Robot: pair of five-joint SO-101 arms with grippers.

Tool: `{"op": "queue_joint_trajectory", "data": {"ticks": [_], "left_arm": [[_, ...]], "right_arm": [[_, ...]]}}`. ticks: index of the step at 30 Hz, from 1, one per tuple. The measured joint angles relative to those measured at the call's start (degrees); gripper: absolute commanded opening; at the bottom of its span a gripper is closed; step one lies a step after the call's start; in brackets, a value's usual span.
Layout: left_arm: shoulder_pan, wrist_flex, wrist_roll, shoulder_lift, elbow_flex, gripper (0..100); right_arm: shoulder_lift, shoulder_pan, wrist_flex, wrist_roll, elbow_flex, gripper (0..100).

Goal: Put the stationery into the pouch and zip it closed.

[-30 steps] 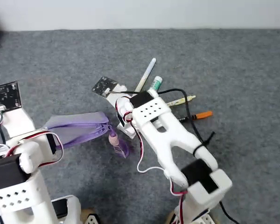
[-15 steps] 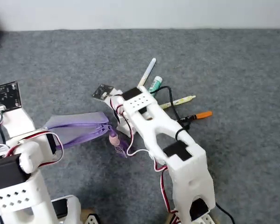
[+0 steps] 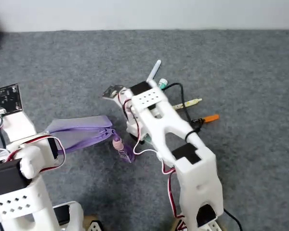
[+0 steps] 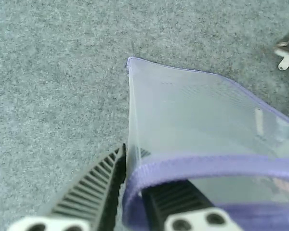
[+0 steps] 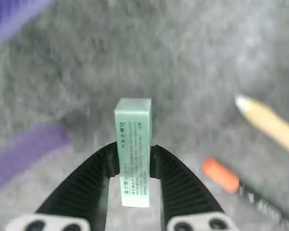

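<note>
On a grey felt-covered table (image 3: 241, 62), two white robot arms sit side by side, seen from above. At the far left, the left arm (image 3: 19, 178) reaches to the near end of a translucent purple mesh pouch (image 3: 79, 132). The pouch lies on the felt and stretches toward the centre. In the left wrist view, the left gripper (image 4: 132, 166) is clenched on the pouch (image 4: 197, 120), with one ribbed black finger on each side of the purple zipper band at its corner. At the pouch's other end, a pink zipper pull (image 3: 117, 143) with a short purple strap trails onto the felt. Just beside it, the right arm (image 3: 159, 120) stretches from the front edge of the table toward the middle. In the right wrist view, the right gripper (image 5: 133, 156) grasps a pale green rectangular eraser (image 5: 133, 125) between its black fingers. The eraser's printed label faces the camera, and it is held above the felt, with a purple edge of the pouch (image 5: 24, 149) off to one side. The other stationery lies well apart from the pouch, beyond and to the right of this arm. First comes a white pen (image 3: 153, 72), then a green-capped marker (image 3: 162, 83), a pale yellow pen (image 3: 188, 103), and farthest right a black pen with an orange cap (image 3: 205, 118).
</note>
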Motion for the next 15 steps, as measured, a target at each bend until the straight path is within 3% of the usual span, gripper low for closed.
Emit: {"op": "queue_joint_trajectory", "data": {"ticks": [7, 15], "left_arm": [[0.0, 0.26, -0.18, 0.0, -0.09, 1], [5.45, 1.67, 0.88, 0.0, -1.76, 1]], "right_arm": [[-11.52, 2.37, 11.6, -9.41, 0.0, 0.9], [-31.12, 2.02, 11.69, -15.03, 5.45, 0.9]]}}
